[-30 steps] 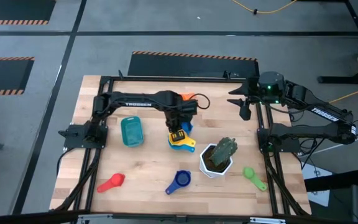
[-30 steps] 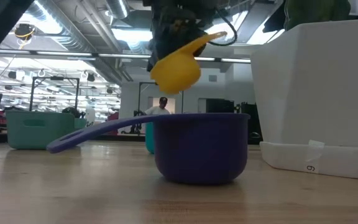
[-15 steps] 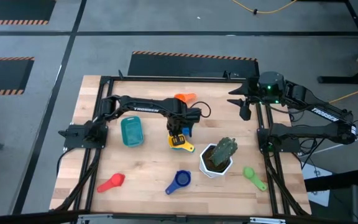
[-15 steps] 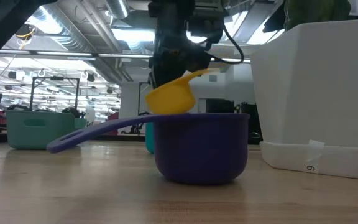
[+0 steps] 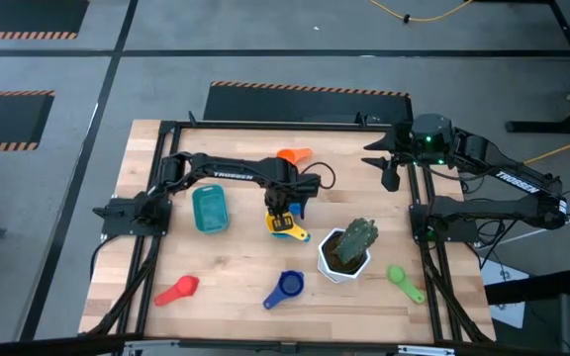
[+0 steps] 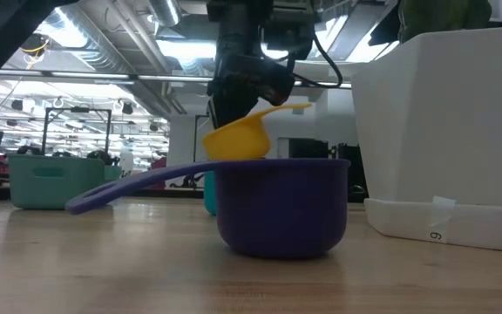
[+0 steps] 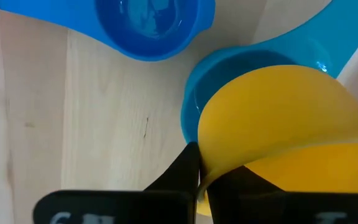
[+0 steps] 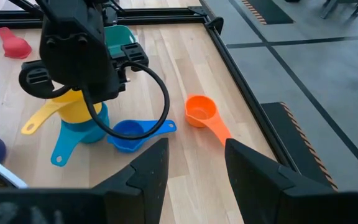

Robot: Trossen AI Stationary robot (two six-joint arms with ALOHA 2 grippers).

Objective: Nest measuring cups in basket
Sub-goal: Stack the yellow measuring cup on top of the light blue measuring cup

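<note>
My left gripper (image 5: 283,215) points down at the table's middle, shut on a yellow measuring cup (image 7: 278,124). That cup sits tilted in the mouth of a light blue cup (image 8: 82,132), its handle (image 6: 286,109) slanting up. A second blue cup (image 7: 148,25) rests on the wood beside them. The teal basket (image 5: 209,209) stands to their left, with nothing showing in it. Orange (image 5: 293,155), red (image 5: 178,290), dark blue (image 5: 287,287) and green (image 5: 402,279) cups lie scattered. My right gripper (image 8: 194,162) hangs open at the far right, holding nothing. My left gripper pinches the yellow cup's wall at the rim (image 7: 202,163), on the side away from its handle, one finger (image 7: 185,171) outside the bowl and one inside. The fingers come from above, pointing down. The cup is tilted, its lower part in the light blue cup's mouth.
A white pot with a plant (image 5: 349,249) stands right of the stacked cups, close to the yellow handle. The dark blue cup (image 6: 281,205) fills the low view's foreground. Black frame rails (image 5: 419,237) border the table on both sides.
My left gripper has sunk with the yellow cup, bringing it from well above the table down into the light blue cup's mouth. The cup's handle now slants less steeply. In the last half second the gripper has hardly moved.
</note>
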